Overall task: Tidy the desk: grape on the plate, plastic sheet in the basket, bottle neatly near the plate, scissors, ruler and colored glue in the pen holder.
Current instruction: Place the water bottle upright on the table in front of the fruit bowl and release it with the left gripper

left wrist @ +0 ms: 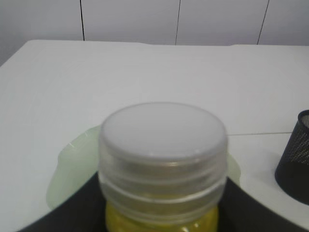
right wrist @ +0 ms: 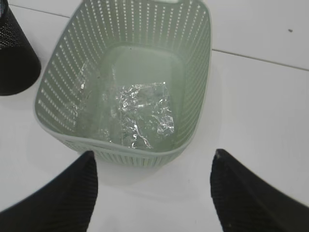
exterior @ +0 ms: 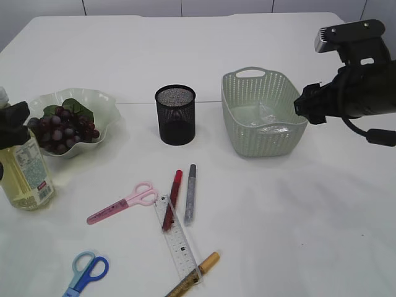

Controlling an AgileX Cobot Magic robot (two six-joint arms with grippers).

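Left gripper (exterior: 13, 124): clamped around the bottle (exterior: 25, 176) just under its white cap (left wrist: 163, 145), at the left edge of the tabletop (exterior: 297, 223).
Bottle: upright, yellow liquid inside, standing near-left of the plate (exterior: 102, 102); close beside it but apart.
Plate: grape (exterior: 62, 129) already on it, far-left.
Right gripper (right wrist: 152, 191): spread wide and empty, hovering over the near side of the basket (exterior: 238, 120).
Basket: crumpled plastic sheet (right wrist: 145, 113) lies on its bottom; that item looks done.
Pen holder (exterior: 176, 115): black mesh, between plate and basket, nothing showing in it.
Loose items: pink scissors (exterior: 124, 203), blue scissors (exterior: 86, 272), ruler (exterior: 176, 238), and three glue pens: red (exterior: 172, 198), silver (exterior: 190, 193), gold (exterior: 193, 275); all near-centre.
Key relation: the loose items lie near and left of the right gripper, near and right of the left one; long axes run mostly near-to-far. The free arm is the right one.
Room: open tabletop to the right of the ruler; ruler, red pen and silver pen crowd each other, the red pen's lower end touching the ruler.
Risk, my guess: lifting one may drag a neighbour.
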